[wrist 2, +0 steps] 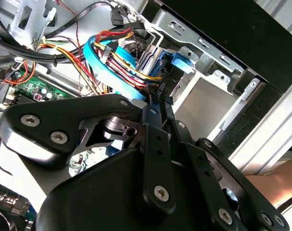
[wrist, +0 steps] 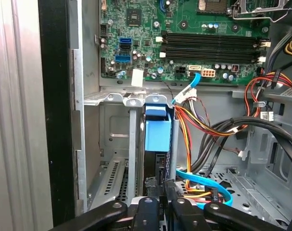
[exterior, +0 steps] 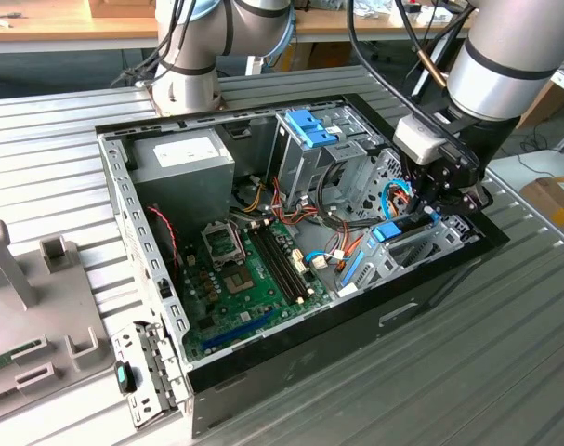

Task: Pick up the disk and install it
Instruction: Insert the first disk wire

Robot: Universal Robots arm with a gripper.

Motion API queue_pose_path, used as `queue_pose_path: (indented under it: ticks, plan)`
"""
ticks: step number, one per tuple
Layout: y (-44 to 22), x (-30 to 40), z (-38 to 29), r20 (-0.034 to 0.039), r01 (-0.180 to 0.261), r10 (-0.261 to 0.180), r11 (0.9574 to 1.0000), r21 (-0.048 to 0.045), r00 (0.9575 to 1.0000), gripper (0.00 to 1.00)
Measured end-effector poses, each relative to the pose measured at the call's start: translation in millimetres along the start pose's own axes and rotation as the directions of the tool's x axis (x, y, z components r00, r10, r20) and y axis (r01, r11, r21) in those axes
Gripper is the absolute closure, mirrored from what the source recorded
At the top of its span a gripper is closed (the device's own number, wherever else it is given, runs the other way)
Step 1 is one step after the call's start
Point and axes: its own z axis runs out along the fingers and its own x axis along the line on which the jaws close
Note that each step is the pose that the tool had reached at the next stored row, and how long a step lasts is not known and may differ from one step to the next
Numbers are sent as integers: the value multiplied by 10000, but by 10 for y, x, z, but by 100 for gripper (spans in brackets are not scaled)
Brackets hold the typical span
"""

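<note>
Alignment is what counts in this step: the flat dark grey hard drive disk with bright blue plastic side rails (exterior: 386, 232) stands on edge in a slot of the silver sheet-metal drive bay (wrist: 112, 98), at the end of the open black computer case (exterior: 356, 316) towards the exterior view's right. The black two-fingered gripper (exterior: 430, 209) reaches down into that bay. In both wrist views its fingertips sit close together, and the gripper (wrist: 158, 185) appears to pinch the dark end of the disk (wrist: 158, 132), opposite the blue end tab; the gripper (wrist 2: 158, 98) looks narrow there too. The disk (wrist 2: 179, 62) seems well into its slot, so the install is probably near its end, though the pictures do not show whether it is fully seated. A good insertion would hold the rails parallel to the bay's guides, push straight along the slot without twisting, and use modest force, since a skewed rail could jam against the sheet metal. The bundle of red, yellow and orange wires (wrist: 194, 125) and the thin curved light blue cable (wrist: 203, 180) lie just beside the slot and near the fingers. They could snag or get trapped, so the wrist should stay clear of them. The green motherboard (wrist: 150, 29) lies beyond the bay wall, apart from the work.
</note>
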Motion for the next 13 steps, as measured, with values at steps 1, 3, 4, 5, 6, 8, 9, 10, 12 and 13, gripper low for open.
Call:
queue_pose_path:
  ticks: [1,3,4,5,6,8,9,10,12,13]
  plan:
    - [0,0,-1,-28,-139,139,9999,0,9999,84]
    - [0,1,-1,-47,-251,251,9997,0,9997,84]
    - [0,1,-1,-48,-252,252,9997,0,9997,84]
    - [0,-4,-1,-48,-253,253,9997,0,9997,84]
    - [1,-9,-1,-47,-253,253,9997,1,9997,84]
    - [3,-10,14,-47,-253,253,9997,0,9997,84]
    - [4,-10,17,-49,-252,252,9997,0,9997,84]
    - [4,-10,17,-50,-252,252,9997,0,9997,84]
    - [4,-10,19,-47,-252,252,9997,0,9997,84]
    - [4,-10,19,-47,-253,253,9997,0,9997,84]
